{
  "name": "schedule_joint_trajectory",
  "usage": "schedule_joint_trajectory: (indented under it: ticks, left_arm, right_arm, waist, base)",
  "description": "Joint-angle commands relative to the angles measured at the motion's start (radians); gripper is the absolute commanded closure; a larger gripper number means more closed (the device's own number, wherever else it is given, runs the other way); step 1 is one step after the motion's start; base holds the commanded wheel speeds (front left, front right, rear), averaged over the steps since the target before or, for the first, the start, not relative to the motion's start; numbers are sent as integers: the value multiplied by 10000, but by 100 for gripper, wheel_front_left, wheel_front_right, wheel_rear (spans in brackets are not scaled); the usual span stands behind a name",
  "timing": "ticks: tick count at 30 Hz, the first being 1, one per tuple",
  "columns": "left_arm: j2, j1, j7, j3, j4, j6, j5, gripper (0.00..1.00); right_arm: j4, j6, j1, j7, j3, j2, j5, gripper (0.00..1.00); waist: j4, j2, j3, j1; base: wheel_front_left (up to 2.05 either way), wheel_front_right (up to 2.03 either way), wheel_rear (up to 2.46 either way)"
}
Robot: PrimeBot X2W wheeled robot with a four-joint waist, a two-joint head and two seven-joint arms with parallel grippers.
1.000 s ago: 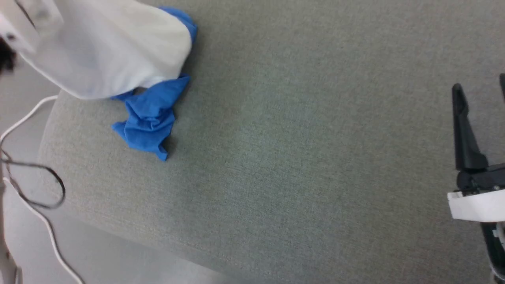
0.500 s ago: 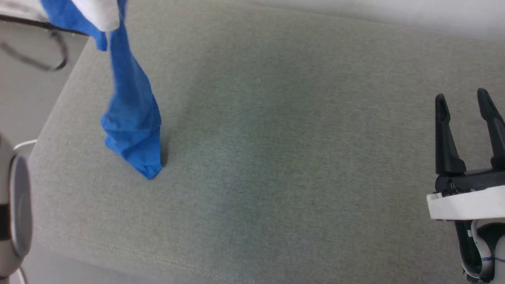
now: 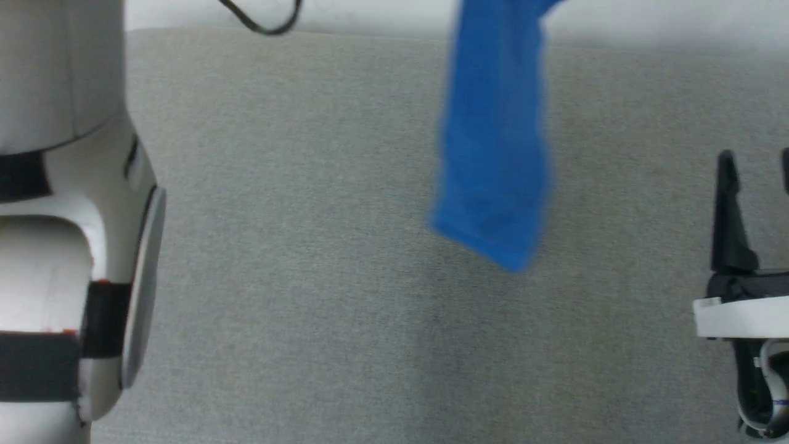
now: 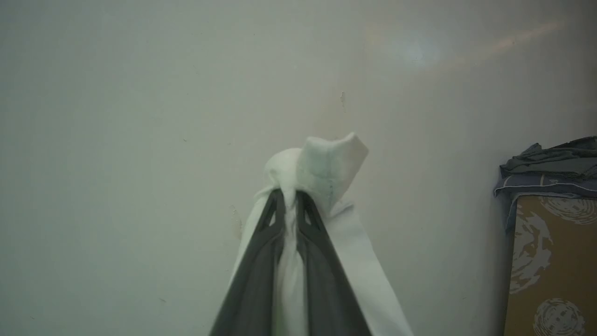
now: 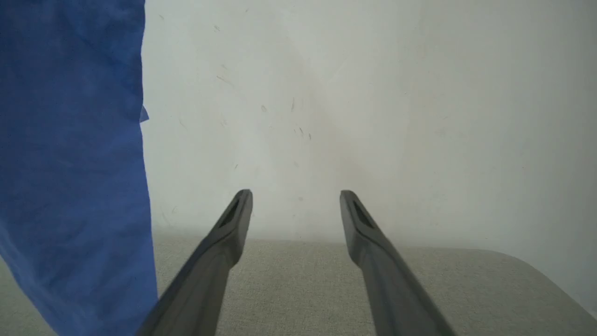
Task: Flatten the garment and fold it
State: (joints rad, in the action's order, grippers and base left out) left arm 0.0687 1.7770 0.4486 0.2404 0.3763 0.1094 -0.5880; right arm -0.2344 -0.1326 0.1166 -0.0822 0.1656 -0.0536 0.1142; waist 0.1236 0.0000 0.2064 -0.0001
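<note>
Two dark fingers of the left gripper (image 4: 289,195) are pinched together on a bunch of white cloth of the garment (image 4: 326,163) in the left wrist view. A tuft of that cloth stands out past the tips toward 12 o'clock, and more of it trails along both fingers toward 6 o'clock. Behind it is a pale wall (image 4: 140,116). At 4 o'clock of that view a brown printed box (image 4: 550,261) carries a heap of dark folded clothes (image 4: 545,163).

In the head view a blue part of the garment (image 3: 493,154) hangs from the top edge between 12 and 1 o'clock, its loose lower end over the grey cushion (image 3: 308,277). Whether that end touches the cushion cannot be told. The right gripper (image 3: 757,157) sits at 3 o'clock, well apart from the blue cloth, its fingers spread wide and holding nothing.

The right wrist view shows those spread fingers pointing at the wall above the cushion's far edge. The blue cloth (image 5: 70,163) hangs at 9 o'clock, beside the finger on that view's left but not between the two.

A pale robot arm (image 3: 68,246) stands at the head view's 9 o'clock side, and a black cable (image 3: 265,21) loops at 11 o'clock.
</note>
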Motion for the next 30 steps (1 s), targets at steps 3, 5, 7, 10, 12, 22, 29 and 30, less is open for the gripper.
schedule_joint_trajectory:
  ticks: [3, 5, 7, 10, 12, 22, 29, 30]
  left_arm:
    - [-139, -178, -109, 490, 326, 0, -488, 100]
    - [-165, -555, -136, 954, 436, -95, -645, 100]
    - [-175, -1097, -119, 1441, 479, -221, -821, 100]
    - [-180, -2140, -252, 2141, 285, -237, -1415, 100]
    - [-182, -2949, -456, 2589, 35, -151, -1838, 100]
    - [-50, -7960, -1695, 4415, -874, 91, -2041, 100]
    - [484, -10265, -2836, 4493, 280, 1240, -1596, 100]
    - [552, -10422, -2957, 4535, 500, 1300, -1514, 100]
  right_arm:
    - [103, 19, 159, -161, 520, 31, 222, 0]
    - [101, 19, 197, -215, 852, 31, 232, 0]
    - [40, 19, 200, -224, 1117, 32, 233, 0]
    - [-53, 19, 170, -195, 1471, 32, 227, 0]
    - [-110, 19, 127, -151, 1639, 32, 225, 0]
    - [-231, 19, 232, -40, 1382, 33, 468, 0]
    - [-241, 19, 413, 62, 1045, 33, 481, 0]
    - [-253, 19, 434, 83, 990, 33, 468, 0]
  waist:
    - [-605, 0, -95, 1]
    - [-776, 0, -97, 1]
    - [-938, 0, -92, 1]
    - [-1125, 0, -60, 1]
    - [-1191, 0, -7, 1]
    - [-1374, 0, 661, 1]
    - [-1325, 0, 1113, 1]
    - [-1324, 0, 1162, 1]
  base:
    - [0, 0, 0]
    - [0, 0, 0]
    - [0, 0, 0]
    - [0, 0, 0]
    - [0, 0, 0]
    - [0, 0, 0]
    - [0, 0, 0]
    - [0, 0, 0]
